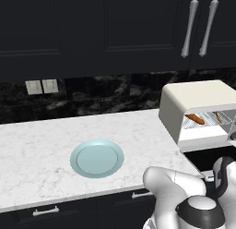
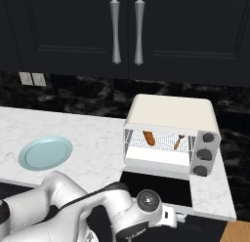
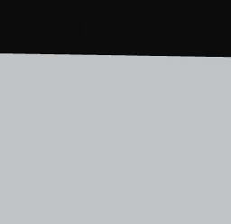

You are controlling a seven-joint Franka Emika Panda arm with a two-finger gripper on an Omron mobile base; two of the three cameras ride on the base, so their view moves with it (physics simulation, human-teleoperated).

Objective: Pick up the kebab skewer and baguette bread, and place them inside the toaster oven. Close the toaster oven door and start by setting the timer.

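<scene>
The cream toaster oven (image 1: pixel 193 96) (image 2: pixel 171 111) stands on the counter with its inside showing. Its dark glass door (image 2: pixel 156 187) (image 1: pixel 207 156) lies folded down flat in front of it. On the wire rack inside, the orange-brown baguette bread (image 1: pixel 195 118) (image 2: pixel 149 138) lies to the left. The thin kebab skewer (image 1: pixel 217 116) (image 2: pixel 178 141) lies to its right. My arm reaches low in front of the door, and the gripper (image 2: pixel 179 217) sits at the door's front edge, mostly hidden. Nothing shows between its jaws.
A light blue plate (image 1: pixel 97 158) (image 2: pixel 45 152) sits bare on the white marble counter (image 1: pixel 41 149), left of the oven. Three dark knobs (image 2: pixel 205 154) run down the oven's right front. Dark cabinets with silver handles (image 2: pixel 127 31) hang above.
</scene>
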